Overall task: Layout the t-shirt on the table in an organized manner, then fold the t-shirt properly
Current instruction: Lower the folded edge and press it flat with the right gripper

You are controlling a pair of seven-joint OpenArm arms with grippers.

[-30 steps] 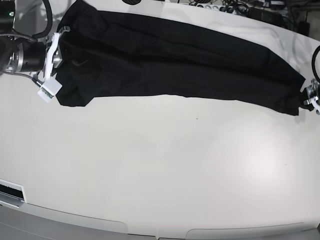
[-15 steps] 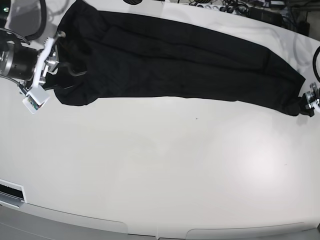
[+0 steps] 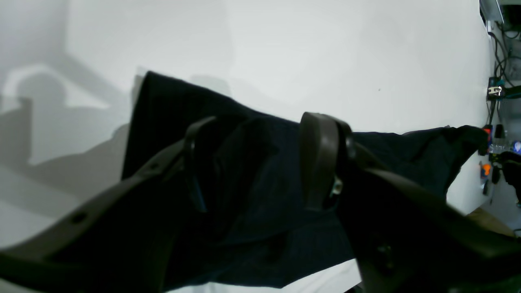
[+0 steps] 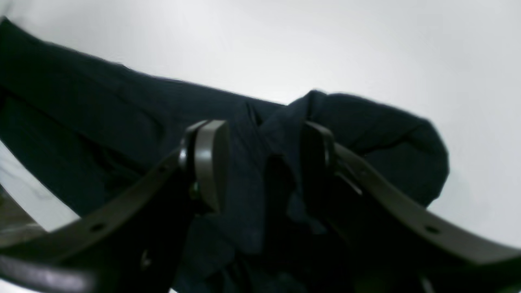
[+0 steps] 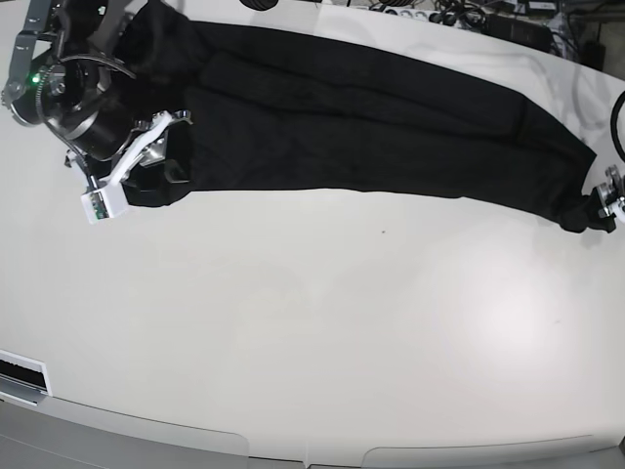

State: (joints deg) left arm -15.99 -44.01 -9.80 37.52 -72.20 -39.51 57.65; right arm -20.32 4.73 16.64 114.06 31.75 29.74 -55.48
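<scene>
One black t-shirt (image 5: 371, 117) lies stretched into a long band across the far part of the white tabletop (image 5: 322, 332), running from the far left corner down toward the right edge in the base view. Its cloth shows lengthwise folds and creases, and its near edge is a fairly straight line against the bare white surface.

At the shirt's left end in the base view, the right claw (image 5: 156, 156) sits over a bunched, rounded corner of the fabric. The right wrist view shows that claw (image 4: 262, 162) with its two fingers (image 4: 209, 162) spread apart, a rumpled ridge of the t-shirt (image 4: 366, 134) rising in the gap between them; the pads stand clear on either side of the cloth, so nothing is pinched. A white block with a small green part (image 5: 101, 202) hangs at the near side of this arm, just beside the shirt's corner.

At the shirt's right end, the left claw (image 5: 607, 200) is at the very edge of the base view, next to the dark tip of the fabric. In the left wrist view the left claw (image 3: 260, 162) is also parted, its fingers (image 3: 319, 158) hovering over the t-shirt (image 3: 171, 118), which drapes beneath and between them without being clamped.

Beyond the shirt's far edge, cables and small devices (image 5: 439, 15) crowd the back rim of the tabletop.
</scene>
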